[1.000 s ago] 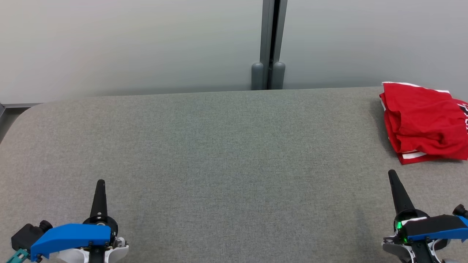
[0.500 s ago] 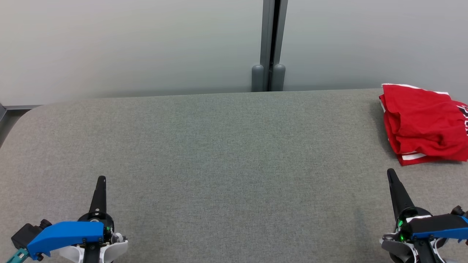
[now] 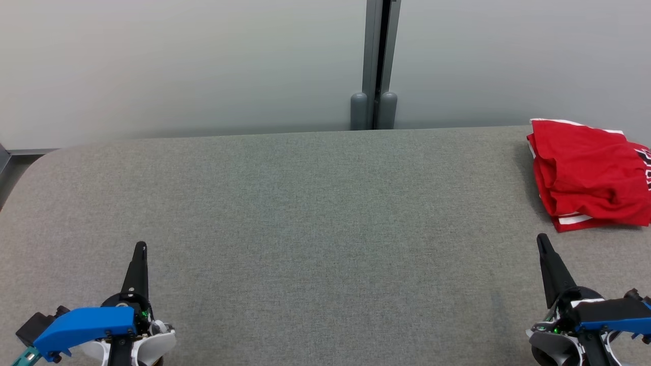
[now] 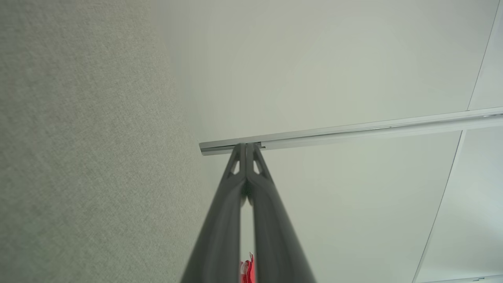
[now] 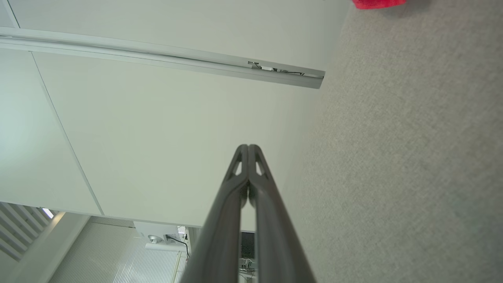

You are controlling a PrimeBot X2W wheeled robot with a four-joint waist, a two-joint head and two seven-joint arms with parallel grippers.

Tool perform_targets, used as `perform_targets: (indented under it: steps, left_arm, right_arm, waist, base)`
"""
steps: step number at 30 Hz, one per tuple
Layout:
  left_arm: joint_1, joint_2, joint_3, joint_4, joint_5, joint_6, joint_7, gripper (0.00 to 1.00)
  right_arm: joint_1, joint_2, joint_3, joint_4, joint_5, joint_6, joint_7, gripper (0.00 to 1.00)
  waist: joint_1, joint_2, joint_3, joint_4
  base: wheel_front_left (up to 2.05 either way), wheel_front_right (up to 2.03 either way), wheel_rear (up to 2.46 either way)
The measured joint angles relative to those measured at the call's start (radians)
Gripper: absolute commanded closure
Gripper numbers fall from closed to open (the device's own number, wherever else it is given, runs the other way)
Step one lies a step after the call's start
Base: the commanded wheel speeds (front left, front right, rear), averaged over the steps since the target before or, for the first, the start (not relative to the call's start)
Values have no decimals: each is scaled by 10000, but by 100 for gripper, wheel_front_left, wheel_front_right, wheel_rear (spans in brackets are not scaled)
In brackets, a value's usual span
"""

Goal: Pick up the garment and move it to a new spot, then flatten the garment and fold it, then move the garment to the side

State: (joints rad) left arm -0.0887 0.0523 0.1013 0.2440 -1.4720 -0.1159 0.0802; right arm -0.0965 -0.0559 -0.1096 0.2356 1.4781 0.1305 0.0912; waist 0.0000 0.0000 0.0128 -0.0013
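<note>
On the far right of a grey fabric-covered surface [image 3: 325,229], a red garment [image 3: 590,180] with white trim is seen lying in a loosely folded heap. It sits close to the back edge and is partly cut off by the border of the head view. The left gripper [image 3: 141,247] is pictured at the lower left, well apart from the garment. Its two dark fingers are pressed together to a single point and nothing is held between them. The right gripper [image 3: 542,239] is shown at the lower right, likewise closed tight and empty. Its tip is pointed toward the garment's near edge but is kept clear of it. In the left wrist view [image 4: 246,146] and the right wrist view [image 5: 248,147], the fingertips are seen meeting with no gap. A corner of the garment [image 5: 377,3] is caught at the top of the right wrist view. Behind the surface, pale wall panels [image 3: 178,66] are divided by a grey metal post [image 3: 377,61].
</note>
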Motion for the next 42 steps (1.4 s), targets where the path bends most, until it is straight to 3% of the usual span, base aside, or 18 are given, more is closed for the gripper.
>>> perform_targets:
  steps: [19,42]
  left_arm:
    - [-149,-10,127,19,-1365,-100,334,100]
    - [-153,-12,128,21,-1398,-136,339,100]
  right_arm:
    - [-42,46,-33,86,1292,0,222,100]
    - [-44,50,-35,92,1335,0,224,100]
  waist:
    - [0,0,-97,13]
    - [0,0,-97,13]
  base:
    - [0,0,0]
    - [0,0,0]
